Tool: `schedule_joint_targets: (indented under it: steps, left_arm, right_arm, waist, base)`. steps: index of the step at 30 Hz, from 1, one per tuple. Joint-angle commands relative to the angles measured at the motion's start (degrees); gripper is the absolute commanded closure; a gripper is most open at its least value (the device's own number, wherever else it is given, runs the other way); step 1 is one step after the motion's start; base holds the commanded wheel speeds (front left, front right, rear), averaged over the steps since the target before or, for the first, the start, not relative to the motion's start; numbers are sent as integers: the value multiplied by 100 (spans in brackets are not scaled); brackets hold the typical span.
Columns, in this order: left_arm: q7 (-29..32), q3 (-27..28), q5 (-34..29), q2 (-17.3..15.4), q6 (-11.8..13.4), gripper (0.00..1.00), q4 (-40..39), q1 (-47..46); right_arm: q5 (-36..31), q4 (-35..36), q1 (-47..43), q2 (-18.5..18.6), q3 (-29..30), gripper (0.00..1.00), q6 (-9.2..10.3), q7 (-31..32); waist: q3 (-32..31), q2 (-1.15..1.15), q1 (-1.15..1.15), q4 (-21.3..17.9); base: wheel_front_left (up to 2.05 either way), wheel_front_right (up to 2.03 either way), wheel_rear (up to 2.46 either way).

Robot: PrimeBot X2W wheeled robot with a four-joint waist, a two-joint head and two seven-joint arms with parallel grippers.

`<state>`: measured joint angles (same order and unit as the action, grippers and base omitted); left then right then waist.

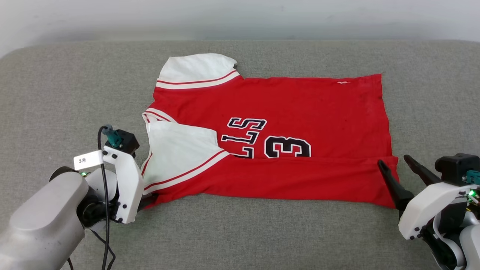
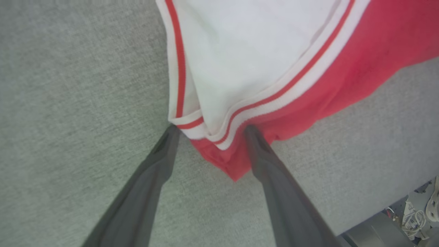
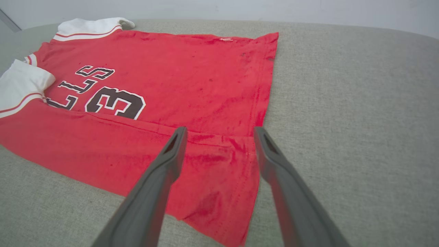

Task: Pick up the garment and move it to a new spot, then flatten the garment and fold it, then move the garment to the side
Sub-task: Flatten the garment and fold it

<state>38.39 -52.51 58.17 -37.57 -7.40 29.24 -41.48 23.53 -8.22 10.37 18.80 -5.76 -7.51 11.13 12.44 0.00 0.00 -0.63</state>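
the garment (image 1: 300, 108) lies long axis left to right, left jaws astride its near sleeve corner, right jaws at its near hem corner, both spread, empty.

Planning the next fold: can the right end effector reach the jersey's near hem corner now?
Probably yes: the right end effector hangs open just over that corner of the jersey, nothing between.
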Motion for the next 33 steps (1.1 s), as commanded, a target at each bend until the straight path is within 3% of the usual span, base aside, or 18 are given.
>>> schedule_joint_targets:
  steps: [1,7,8,9,10,18,29,33]
  left_arm:
    - [26,-114,9,58,-1,0,112,86]
    - [-10,-376,229,188,7,0,338,229]
    - [-28,-391,291,221,7,47,353,234]
    - [-55,-427,323,239,6,78,359,225]
    - [-70,-459,350,242,6,100,348,218]
    - [-494,-487,456,53,-3,100,156,-74]
    - [-841,-646,534,-169,-2,100,-306,-353]
    - [-893,-704,522,-183,-2,100,-472,-461]
  right_arm:
    - [2,-21,52,-21,-6,0,5,-15]
    - [59,-24,144,45,-10,0,5,13]
    - [61,-11,166,71,-6,0,5,33]
    - [61,5,192,97,-5,0,5,52]
    - [59,13,225,127,-14,0,5,73]
    - [141,205,601,723,-211,0,5,847]
    - [1201,237,1124,1624,-834,0,5,3779]
    - [1303,152,1222,1749,-1019,0,5,4365]
  waist:
    - [46,0,0,-44]
    - [89,0,0,-93]
    - [86,0,0,-94]
    - [80,0,0,-94]
    - [68,0,0,-89]
    - [-79,0,0,-16]
    - [-161,0,0,150]
    - [-101,0,0,252]
  base:
    - [0,0,0]
    - [0,0,0]
    - [0,0,0]
    - [0,0,0]
    - [0,0,0]
    - [0,0,0]
    - [0,0,0]
    - [0,0,0]
